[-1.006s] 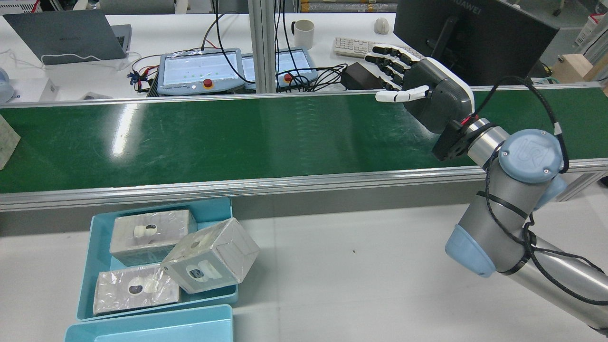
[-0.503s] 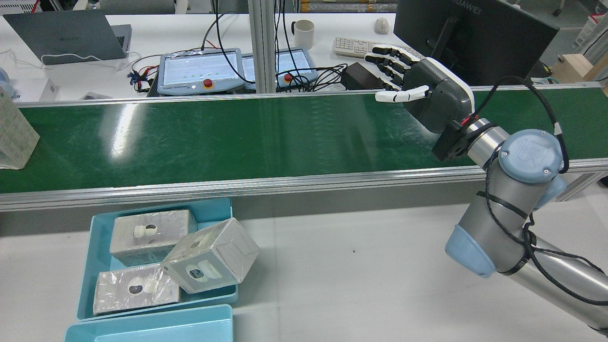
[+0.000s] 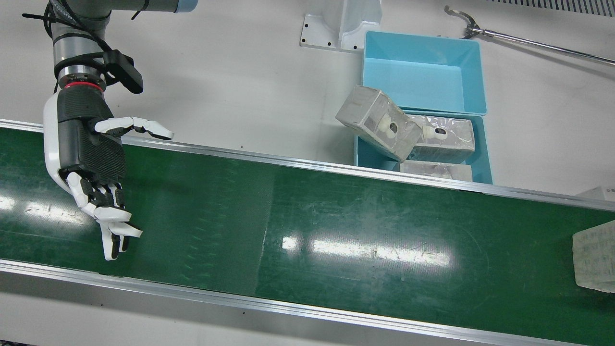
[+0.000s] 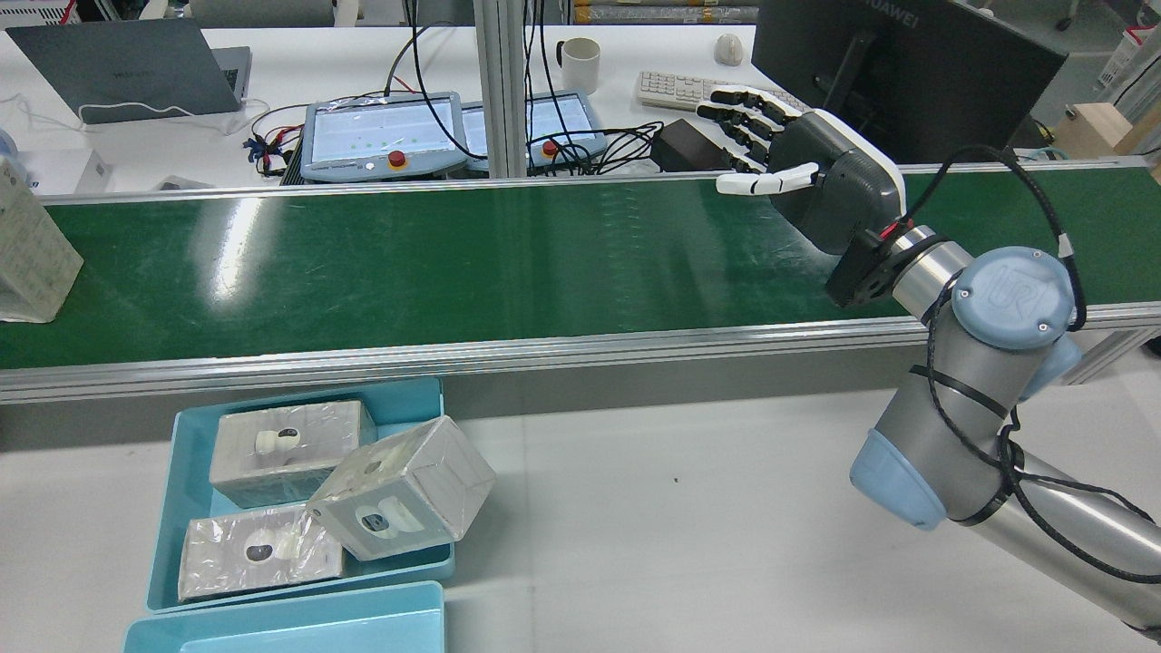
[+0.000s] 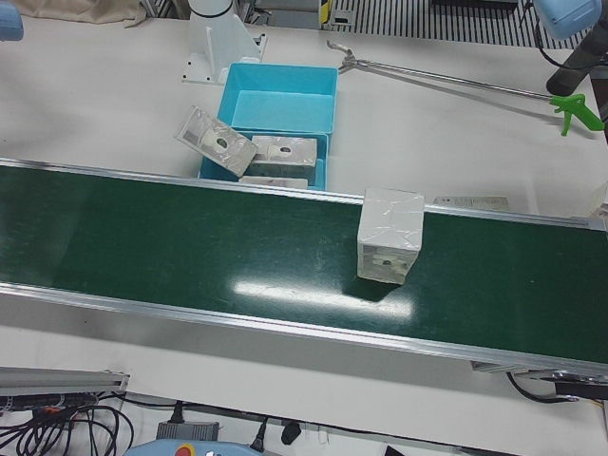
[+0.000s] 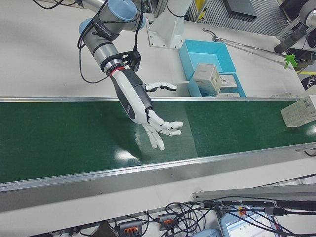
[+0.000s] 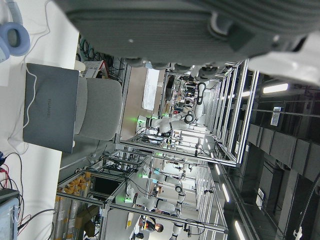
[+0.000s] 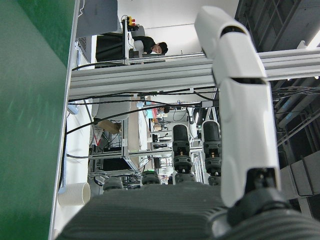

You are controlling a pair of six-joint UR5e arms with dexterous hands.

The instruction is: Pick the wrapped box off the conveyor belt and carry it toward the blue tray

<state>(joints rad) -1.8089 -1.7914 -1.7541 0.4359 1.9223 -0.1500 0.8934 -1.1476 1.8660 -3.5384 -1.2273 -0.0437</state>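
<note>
Belt (image 4: 472, 263) spans rear view left to right. Blue tray (image 4: 172, 472) lower left, below belt, three wrapped boxes already in it. Target box (image 4: 32, 254) upright on belt at far left edge, well apart from right robot hand (image 4: 798, 172) at upper right: fingers spread, empty, above belt. Left robot hand: state unclear, only its palm shows in its own view.
</note>
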